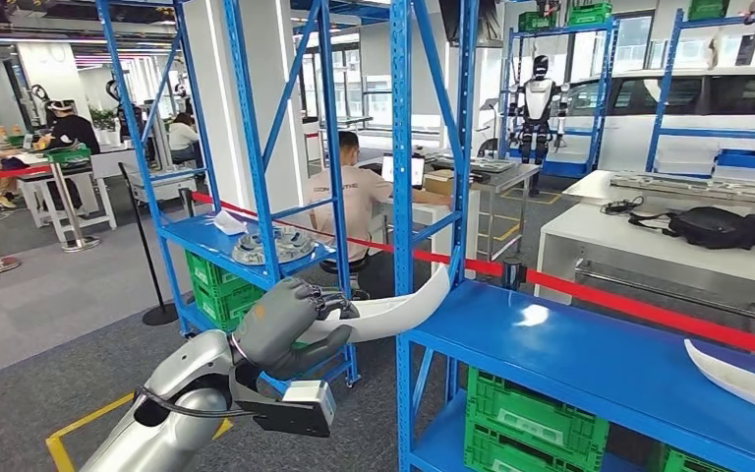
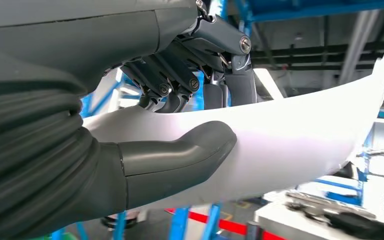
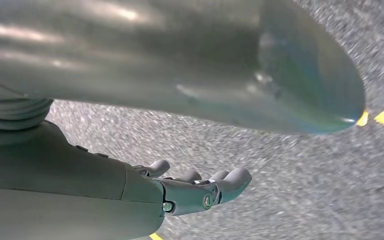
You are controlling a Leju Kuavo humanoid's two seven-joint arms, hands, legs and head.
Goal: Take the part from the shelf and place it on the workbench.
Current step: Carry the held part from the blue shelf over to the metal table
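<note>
My left hand (image 1: 287,327) grips one end of a long curved white part (image 1: 408,305), which reaches up and to the right past a blue shelf post. In the left wrist view the thumb (image 2: 180,155) presses one face of the white part (image 2: 300,135) and the dark fingers (image 2: 180,82) wrap over its far edge. The blue shelf board (image 1: 590,359) lies just right of the part. My right hand (image 3: 200,187) hangs over grey floor with its fingers loosely extended and nothing in it.
A second white part (image 1: 747,379) lies at the right end of the blue shelf. Green crates (image 1: 531,418) sit below it. A further blue shelf (image 1: 246,246) holds a metal part. Behind a red barrier tape (image 1: 639,307) stand white workbenches (image 1: 649,246) and a seated person (image 1: 354,197).
</note>
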